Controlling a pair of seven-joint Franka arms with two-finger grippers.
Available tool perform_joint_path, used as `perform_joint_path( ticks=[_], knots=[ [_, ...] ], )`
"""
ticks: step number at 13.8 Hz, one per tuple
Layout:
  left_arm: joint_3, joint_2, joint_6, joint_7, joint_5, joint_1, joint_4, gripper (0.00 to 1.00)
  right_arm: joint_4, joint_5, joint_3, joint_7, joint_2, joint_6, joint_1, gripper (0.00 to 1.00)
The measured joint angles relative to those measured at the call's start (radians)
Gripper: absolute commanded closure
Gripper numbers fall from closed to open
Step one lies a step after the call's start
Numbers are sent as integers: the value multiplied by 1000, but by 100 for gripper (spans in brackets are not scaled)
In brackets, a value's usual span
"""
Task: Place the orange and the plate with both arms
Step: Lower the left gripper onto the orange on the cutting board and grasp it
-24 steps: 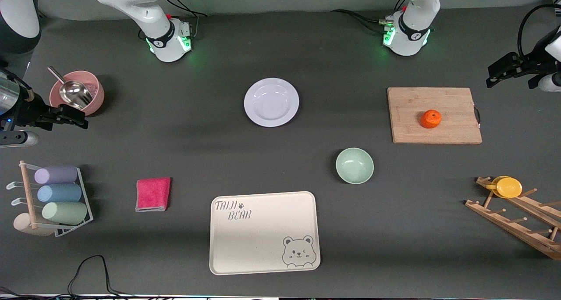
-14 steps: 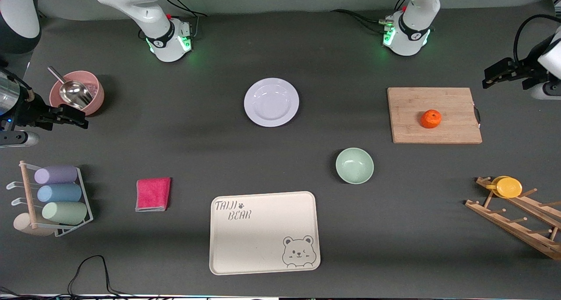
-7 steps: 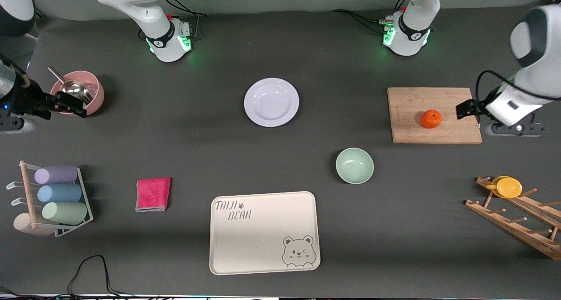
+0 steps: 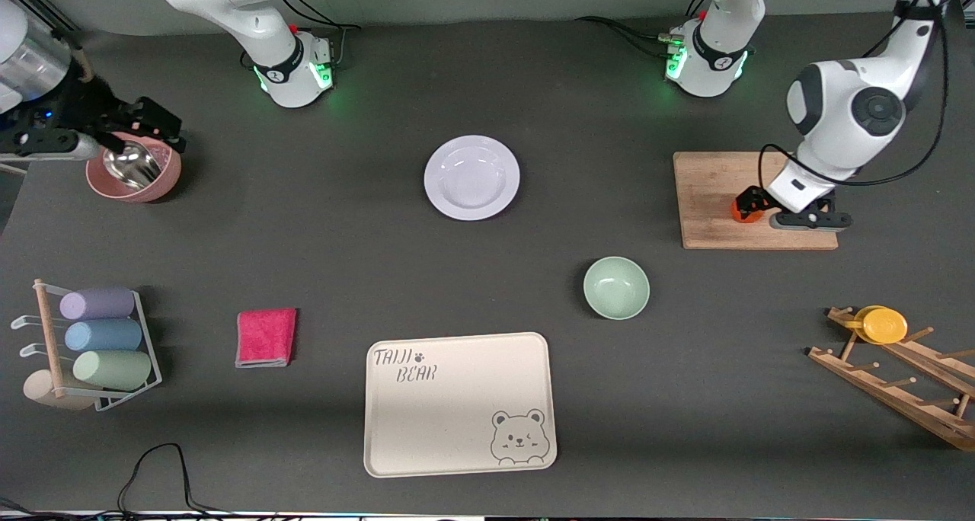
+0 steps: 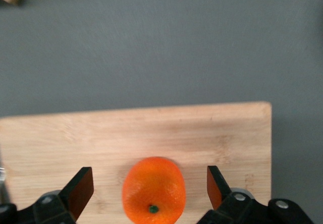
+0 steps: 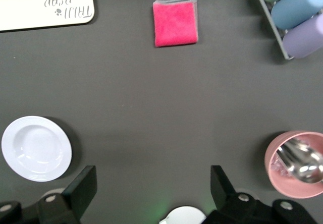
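Hovering low over the cutting board (image 4: 716, 201), your left hand (image 4: 750, 203) has its fingers (image 5: 81, 188) spread wide, one on each side of the orange (image 5: 154, 188), not touching it. Seen from the front, the arm hides most of the fruit; only a sliver shows. The orange sits near the board's middle, well left of the metal handle, which is covered too.

The plate (image 4: 472, 177) lies alone mid-tabletop, bare dark surface all around; green bowl (image 4: 616, 287) at its 5 o'clock, bear tray (image 4: 459, 403) at 6, both well apart.

Your right hand (image 4: 156, 129), fingers released and empty, hangs over the pink bowl (image 4: 133, 178) with the scoop (image 6: 300, 161), at the plate's 9 o'clock. Its arm is cut off by the frame edge.
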Motion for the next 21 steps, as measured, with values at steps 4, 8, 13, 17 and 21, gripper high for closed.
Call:
perform_joint_path(
  ticks=[4,8,13,17,21],
  knots=[
    [2,94,133,0,0,0,-56,0,-89,0,3,119,-70,21,73,0],
    [4,112,138,1,10,1,-57,25,-262,0,25,171,-197,83,108,0],
    [2,109,137,1,12,1,-56,100,-394,6,46,176,-290,103,108,0],
    [2,107,83,1,13,0,-42,100,-440,137,-10,172,-269,128,107,0],
    [-11,66,-244,6,12,-4,121,100,-554,274,-102,-19,-236,224,107,0]
  ],
)
